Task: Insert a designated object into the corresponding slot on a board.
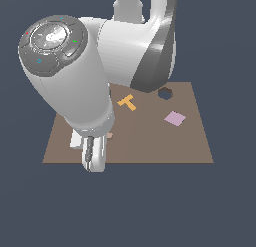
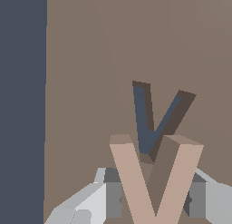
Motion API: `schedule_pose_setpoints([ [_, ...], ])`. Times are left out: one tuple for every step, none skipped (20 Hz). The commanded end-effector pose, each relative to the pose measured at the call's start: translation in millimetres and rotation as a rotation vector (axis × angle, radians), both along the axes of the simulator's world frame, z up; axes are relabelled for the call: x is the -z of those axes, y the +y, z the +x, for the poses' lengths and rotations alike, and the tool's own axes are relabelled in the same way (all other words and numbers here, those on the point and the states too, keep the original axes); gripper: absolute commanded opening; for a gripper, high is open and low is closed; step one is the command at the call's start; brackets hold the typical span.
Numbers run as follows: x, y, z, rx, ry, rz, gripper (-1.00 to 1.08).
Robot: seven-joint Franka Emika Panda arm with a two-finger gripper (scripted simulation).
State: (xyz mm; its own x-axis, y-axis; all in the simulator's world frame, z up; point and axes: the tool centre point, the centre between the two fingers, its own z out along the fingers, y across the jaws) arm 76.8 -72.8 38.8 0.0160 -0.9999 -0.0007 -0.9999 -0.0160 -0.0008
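In the wrist view the tan V-shaped designated object (image 2: pixel 154 182) stands upright between my gripper's (image 2: pixel 155 201) grey fingers (image 2: pixel 113 193), which are shut on its two arms. Just beyond it lies the dark V-shaped slot (image 2: pixel 152 121) cut into the brown board (image 2: pixel 99 60), turned slightly relative to the piece. The piece hangs a little above and short of the slot. In the exterior view the arm covers the slot; only a sliver of the tan piece (image 1: pixel 109 135) shows beside the gripper (image 1: pixel 94 152) over the board's (image 1: pixel 165 146) front corner on the exterior view's left.
An orange T-shaped piece (image 1: pixel 127 102) lies mid-board. A pink flat square (image 1: pixel 175 118) lies toward the exterior view's right. A dark hexagonal hole (image 1: pixel 165 93) sits near the far edge. The board's edge (image 2: pixel 46 105) runs close to the slot.
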Motion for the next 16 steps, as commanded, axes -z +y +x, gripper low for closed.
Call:
schedule_pose_setpoints([
  [-1,-12,-2,0.070,0.000,0.000,-1.00],
  [-1,-16,-3,0.093,0.000,0.000,-1.00],
  [-1,-19,-4,0.114,0.000,0.001,-1.00],
  [-1,-22,-5,0.132,0.000,0.001,-1.00],
  [-1,-25,-6,0.148,0.000,0.001,-1.00],
  [-1,-27,-6,0.162,0.000,0.001,-1.00],
  [-1,-29,-7,0.174,0.000,0.001,-1.00],
  [-1,-31,-8,0.184,0.000,0.001,-1.00],
  [-1,-32,-8,0.192,0.000,0.001,-1.00],
  [-1,-33,-9,0.197,0.000,0.001,-1.00],
  [-1,-34,-9,0.200,0.000,0.001,-1.00],
  [-1,-34,-9,0.201,0.000,0.001,-1.00],
  [-1,-33,-9,0.195,0.000,0.000,-1.00],
  [-1,-33,-9,0.195,0.000,0.000,-1.00],
  [1,-33,-9,0.197,0.000,0.000,-1.00],
  [4,-33,-9,0.198,0.000,0.000,-1.00],
])
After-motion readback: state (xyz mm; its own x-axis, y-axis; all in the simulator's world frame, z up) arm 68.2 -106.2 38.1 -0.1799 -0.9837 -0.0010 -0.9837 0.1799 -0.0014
